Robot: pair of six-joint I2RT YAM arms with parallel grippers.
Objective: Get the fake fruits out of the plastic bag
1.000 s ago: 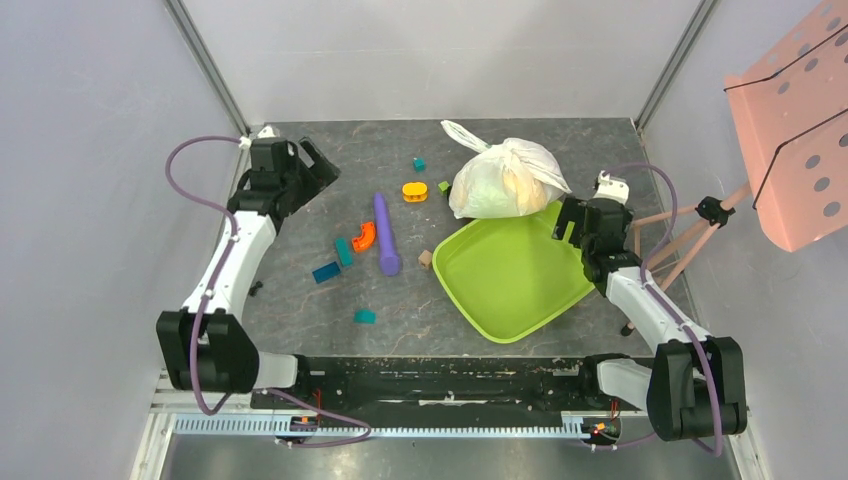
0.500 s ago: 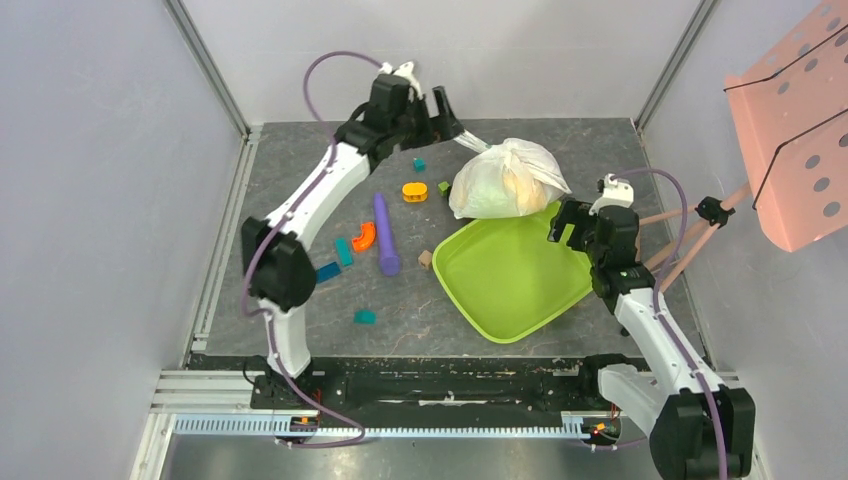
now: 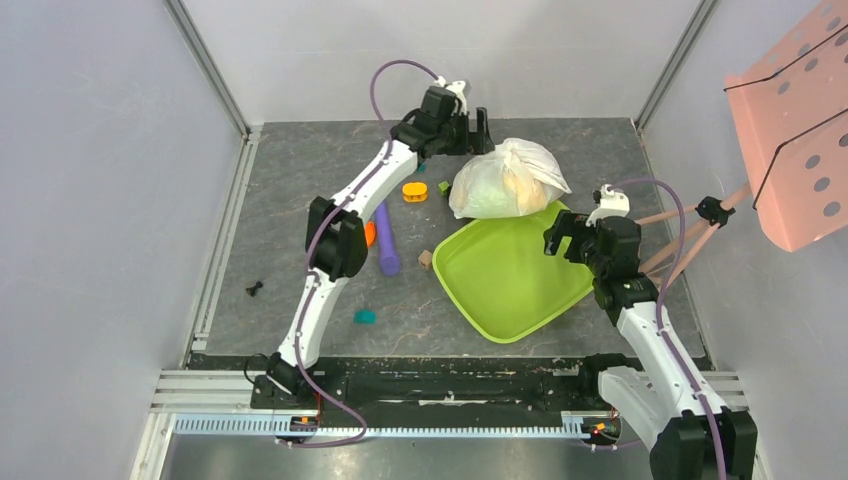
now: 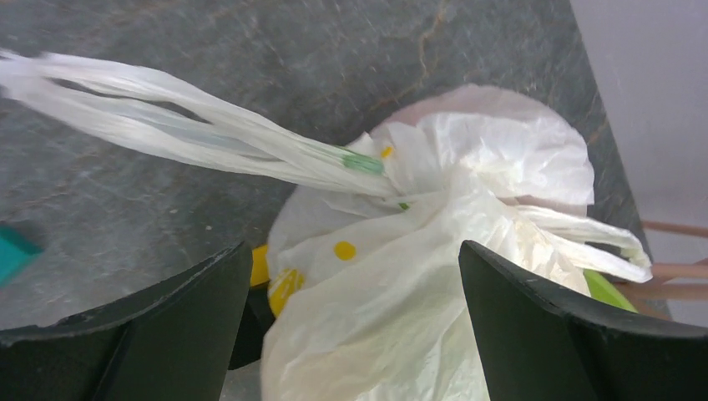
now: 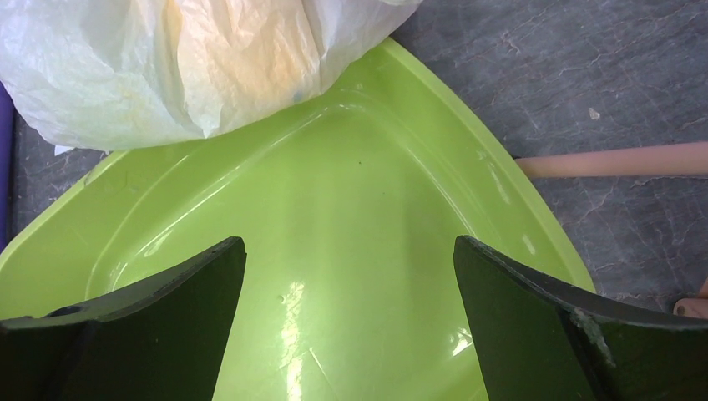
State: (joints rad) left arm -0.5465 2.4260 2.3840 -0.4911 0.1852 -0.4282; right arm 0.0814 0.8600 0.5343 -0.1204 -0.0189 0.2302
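The plastic bag (image 3: 505, 178) lies tied shut at the back of the table, resting partly on the lime-green tray (image 3: 505, 290). The fake fruits are hidden inside it; only a faint yellowish shape shows through. My left gripper (image 3: 478, 132) is open at the bag's far left side, by its loop handles (image 4: 167, 117). In the left wrist view the bag (image 4: 434, 251) fills the gap between the open fingers (image 4: 167, 326). My right gripper (image 3: 560, 237) is open and empty above the tray's right corner. The right wrist view shows the bare tray (image 5: 334, 234) and the bag (image 5: 192, 67) beyond.
A long purple cylinder (image 3: 386, 240), an orange block (image 3: 414, 190), a teal block (image 3: 365, 316) and small cubes lie left of the tray. A pink perforated stand (image 3: 800, 120) on wooden legs (image 3: 680, 240) is at the right. Grey walls enclose the table.
My left arm has swung from the table's left side across the back to the bag's handles. My right gripper has shifted slightly left and nearer, over the tray.
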